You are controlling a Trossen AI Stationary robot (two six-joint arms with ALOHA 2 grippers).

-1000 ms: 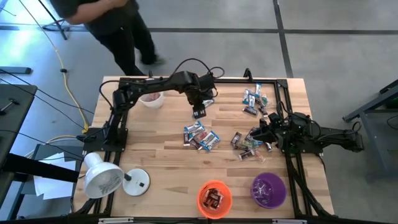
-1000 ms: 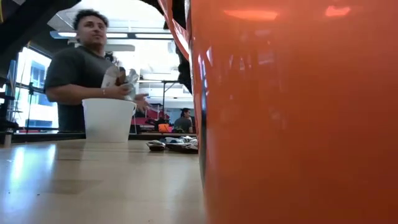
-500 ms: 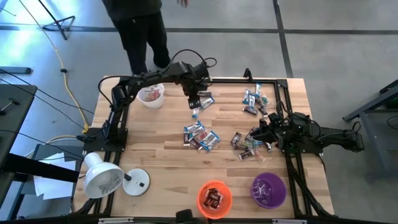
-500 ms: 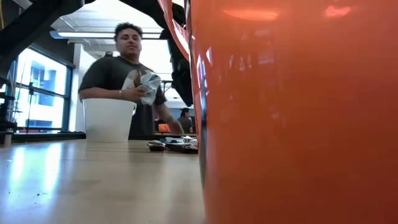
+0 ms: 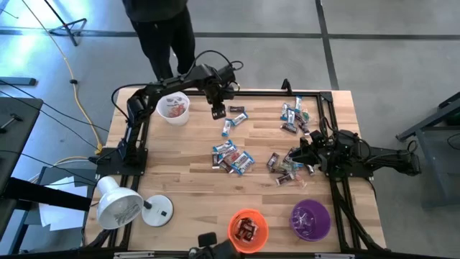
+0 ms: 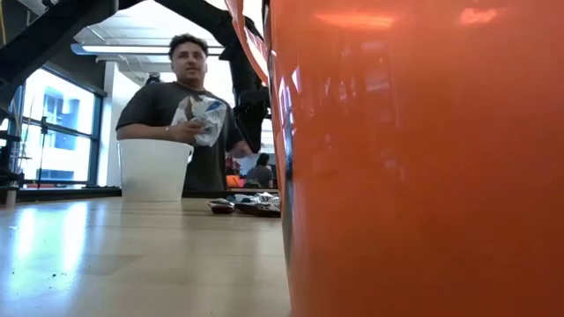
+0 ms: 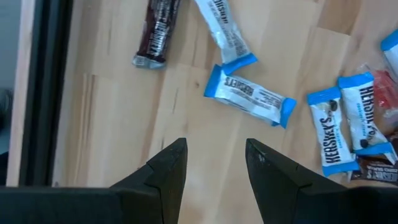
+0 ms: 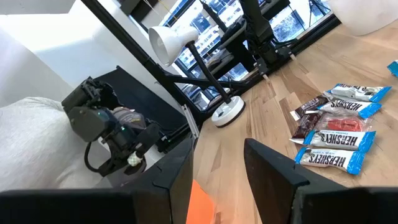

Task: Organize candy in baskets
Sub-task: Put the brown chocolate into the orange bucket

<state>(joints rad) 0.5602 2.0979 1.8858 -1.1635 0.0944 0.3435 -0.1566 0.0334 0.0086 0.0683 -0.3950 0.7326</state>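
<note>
**High view: left claw spread and empty over the far edge**

High view shows the desk (image 5: 180, 194) with three baskets: white basket (image 5: 173, 107) near the far left corner, orange basket (image 5: 247, 229) and purple basket (image 5: 310, 219) at the near edge. Candy (image 5: 231, 157) lies scattered mid-desk and toward the far right corner. The left claw (image 5: 218, 111) hangs beside the white basket, fingers parted, holding nothing; a blue bar (image 7: 250, 99) lies just ahead. The right claw (image 5: 302, 154), parted and empty, waits at the right edge.
</note>
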